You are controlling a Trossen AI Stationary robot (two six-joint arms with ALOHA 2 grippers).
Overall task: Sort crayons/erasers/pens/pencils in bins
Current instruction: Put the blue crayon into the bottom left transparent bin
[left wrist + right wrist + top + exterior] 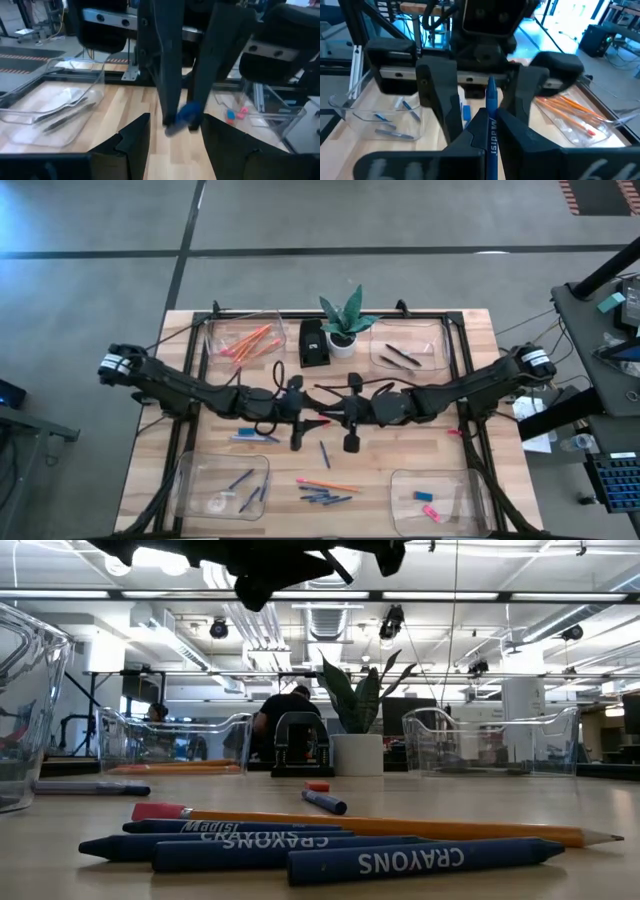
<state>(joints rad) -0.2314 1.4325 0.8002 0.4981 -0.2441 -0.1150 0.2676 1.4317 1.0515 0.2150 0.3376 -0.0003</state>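
crayons (420, 862) lie nearest the low camera | right gripper (489, 131) clamped on a blue crayon (491, 102) mid-table | left gripper (172, 131) fingers apart, facing it

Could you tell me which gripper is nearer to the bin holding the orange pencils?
Left. The left gripper is just below-right of that bin; the right gripper, gripping a blue crayon, sits farther right.

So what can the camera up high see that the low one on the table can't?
Only the high view: both whole arms, the left gripper and right gripper meeting mid-table, and the erasers in a bin. Only the low view: the word CRAYONS printed on the crayons, and a person in the room behind. Both: the plant, the orange pencil and the loose crayons.
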